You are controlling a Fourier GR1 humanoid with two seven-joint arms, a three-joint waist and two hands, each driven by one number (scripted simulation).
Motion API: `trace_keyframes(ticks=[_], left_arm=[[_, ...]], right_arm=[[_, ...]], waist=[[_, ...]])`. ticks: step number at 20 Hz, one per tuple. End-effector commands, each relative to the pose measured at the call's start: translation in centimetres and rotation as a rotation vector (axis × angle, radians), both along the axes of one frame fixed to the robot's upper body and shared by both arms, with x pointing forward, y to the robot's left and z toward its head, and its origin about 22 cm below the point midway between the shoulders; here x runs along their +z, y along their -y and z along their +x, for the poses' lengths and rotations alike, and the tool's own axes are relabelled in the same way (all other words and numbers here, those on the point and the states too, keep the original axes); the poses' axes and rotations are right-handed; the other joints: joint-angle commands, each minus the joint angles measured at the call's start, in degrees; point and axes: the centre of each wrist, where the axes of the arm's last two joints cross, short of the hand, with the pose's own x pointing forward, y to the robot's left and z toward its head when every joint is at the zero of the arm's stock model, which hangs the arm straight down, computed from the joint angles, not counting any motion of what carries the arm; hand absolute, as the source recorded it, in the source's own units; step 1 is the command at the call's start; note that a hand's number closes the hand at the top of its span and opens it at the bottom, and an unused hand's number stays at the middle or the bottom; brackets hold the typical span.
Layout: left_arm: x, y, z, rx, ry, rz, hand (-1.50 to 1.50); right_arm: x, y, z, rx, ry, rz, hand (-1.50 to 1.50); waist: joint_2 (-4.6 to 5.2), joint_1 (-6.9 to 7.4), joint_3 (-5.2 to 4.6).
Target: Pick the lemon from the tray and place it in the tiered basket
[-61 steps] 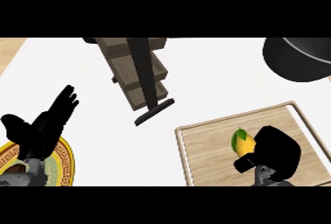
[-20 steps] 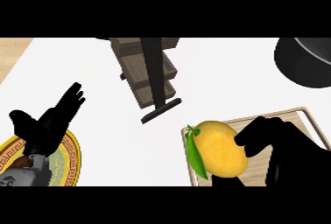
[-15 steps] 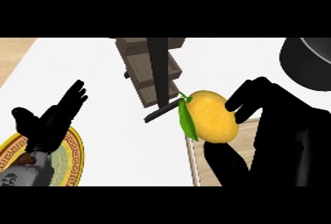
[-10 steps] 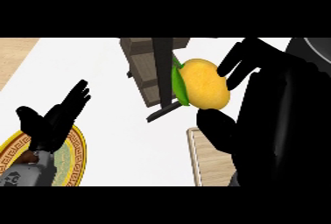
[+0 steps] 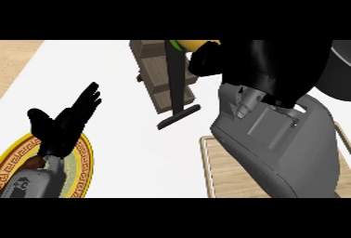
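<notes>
One lemon (image 5: 197, 44) (mostly hidden) gripped by curled right hand (image 5: 255, 60) by tiered basket (image 5: 162, 81), left hand (image 5: 66, 124) spread

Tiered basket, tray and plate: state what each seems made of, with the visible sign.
Tiered basket: looks like matt brown wood, in slatted panels, with a black, possibly metal, pole. Tray: pale wood, showing grain and a lighter raised rim. Plate: probably glazed ceramic, given its patterned gold rim.
</notes>
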Motion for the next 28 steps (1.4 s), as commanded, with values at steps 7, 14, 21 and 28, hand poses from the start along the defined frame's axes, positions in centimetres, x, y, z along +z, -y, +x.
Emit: trace_keyframes(ticks=[7,14,21,28], left_arm=[[-0.7,0.3,0.2,0.009,0.018,-0.002,0.0],[0.1,-1.0,-0.3,0.035,0.013,-0.003,0.0],[-0.3,0.0,0.0,0.019,0.013,-0.011,0.0],[0.0,-0.8,0.1,0.037,0.024,0.007,0.0]], right_arm=[[3.3,-5.1,4.7,-0.216,-0.124,0.081,1.5],[4.0,-6.7,6.1,-0.216,0.057,0.134,1.5],[3.4,-7.8,8.5,-0.223,0.004,0.11,-1.5],[5.3,-7.6,9.0,-0.182,0.101,0.25,-1.5]], waist=[[0.3,-0.73,0.07],[0.24,-1.24,0.25],[0.45,-1.36,0.2],[0.66,-1.75,0.24]])
